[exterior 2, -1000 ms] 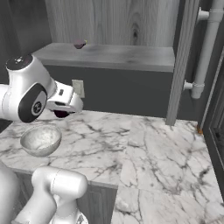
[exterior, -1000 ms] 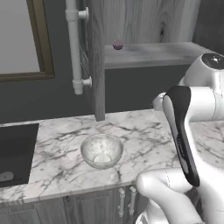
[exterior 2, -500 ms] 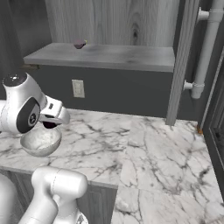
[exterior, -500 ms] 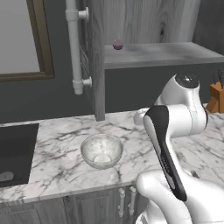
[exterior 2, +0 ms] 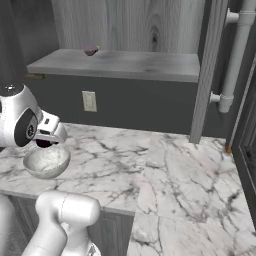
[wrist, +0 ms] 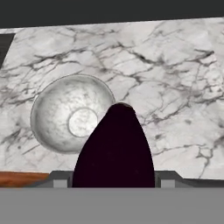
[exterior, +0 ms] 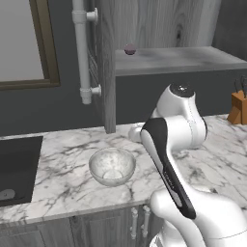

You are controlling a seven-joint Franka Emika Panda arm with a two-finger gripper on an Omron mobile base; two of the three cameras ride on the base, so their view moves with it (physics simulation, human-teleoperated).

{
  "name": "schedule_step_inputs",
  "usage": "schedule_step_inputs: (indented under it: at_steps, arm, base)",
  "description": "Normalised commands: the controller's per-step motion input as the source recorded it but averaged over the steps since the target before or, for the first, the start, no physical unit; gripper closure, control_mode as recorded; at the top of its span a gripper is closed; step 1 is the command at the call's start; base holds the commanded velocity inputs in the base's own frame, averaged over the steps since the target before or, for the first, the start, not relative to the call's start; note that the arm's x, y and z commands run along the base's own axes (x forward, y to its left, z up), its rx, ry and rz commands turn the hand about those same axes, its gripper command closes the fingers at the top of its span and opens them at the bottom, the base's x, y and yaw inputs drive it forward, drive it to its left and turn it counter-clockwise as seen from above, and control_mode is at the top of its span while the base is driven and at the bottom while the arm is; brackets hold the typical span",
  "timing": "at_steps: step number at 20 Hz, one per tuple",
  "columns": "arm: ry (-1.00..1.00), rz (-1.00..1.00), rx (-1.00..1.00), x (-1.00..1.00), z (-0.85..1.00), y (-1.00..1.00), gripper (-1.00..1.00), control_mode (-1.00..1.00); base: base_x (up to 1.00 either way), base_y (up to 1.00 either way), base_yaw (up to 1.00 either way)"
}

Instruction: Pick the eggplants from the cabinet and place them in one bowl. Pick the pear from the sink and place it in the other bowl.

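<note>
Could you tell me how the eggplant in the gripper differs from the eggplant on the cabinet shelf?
The held eggplant is clamped in the gripper above the pale bowl; the shelf eggplant rests free on the cabinet shelf. The held eggplant hangs low near the counter; the shelf eggplant sits high. Both are dark purple.

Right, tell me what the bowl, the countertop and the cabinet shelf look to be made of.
Bowl: looks like frosted or speckled glass, pale grey-white and faintly see-through, though glazed ceramic is possible. Countertop: polished marble by its look, white with dark grey veining. Cabinet shelf: grey wood or wood-look laminate, matte, with grain streaks visible.
</note>
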Motion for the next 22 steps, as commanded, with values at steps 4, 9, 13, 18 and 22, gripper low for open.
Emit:
schedule_step_inputs:
  at_steps: [4, 9, 13, 18, 22]
  arm:
    - [0.0, 0.0, 0.0, 0.2, -0.02, 0.2, 1.0, -1.0]
    - [0.0, 0.0, 0.01, 0.52, -0.36, 0.28, 1.0, -1.0]
    - [0.05, 0.0, 0.04, 0.46, -0.75, 0.28, 1.0, -1.0]
    - [0.06, 0.0, 0.03, 0.29, -0.71, 0.24, 1.0, -1.0]
    - [0.09, 0.0, 0.0, 0.19, -0.37, 0.25, 1.0, -1.0]
  base:
    - [0.0, 0.0, 0.0]
    - [0.0, 0.0, 0.0]
    - [0.0, 0.0, 0.0]
    - [0.0, 0.0, 0.0]
    - [0.0, 0.0, 0.0]
